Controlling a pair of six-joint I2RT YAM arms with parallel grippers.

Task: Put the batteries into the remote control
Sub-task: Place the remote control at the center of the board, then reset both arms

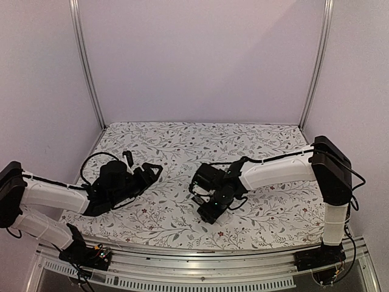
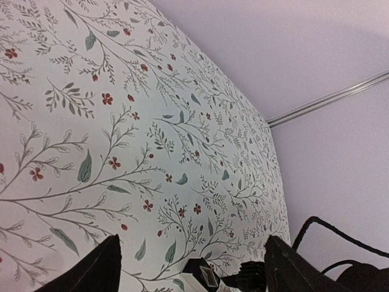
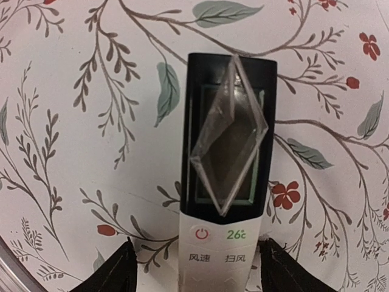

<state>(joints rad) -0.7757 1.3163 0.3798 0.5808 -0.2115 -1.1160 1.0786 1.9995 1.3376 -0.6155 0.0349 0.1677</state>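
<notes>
"Checking the R wrist cam: we see the remote control (image 3: 220, 246) lying face up on the floral tablecloth (image 3: 73, 182), betw. the fingers of the right gripper (image 3: 200, 271). Top cam gives us little of that; the gripper's black body covers most of it."

"Agreed. Top cam does give us the layout tho: right gripper low over the cloth near mid-table, left gripper (image 1: 152, 172) well apart from it, nearer the left side."

"Remote's long axis?"

"Runs straight up the wrist pic, in line w/ the gripper. Dark display end points away from the fingers; white end w/ the red power btn (image 3: 201, 233) sits betw. them. A clear diamond-shaped piece (image 3: 231, 140) lies over the display."

"Grip?"

"Jaws apart, straddling the white end. One finger stands off w/ cloth showing in the gap, the other is at the remote's edge; we can't tell if it touches. Left wrist cam: left fingers spread wide, nothing betw. them."
</notes>
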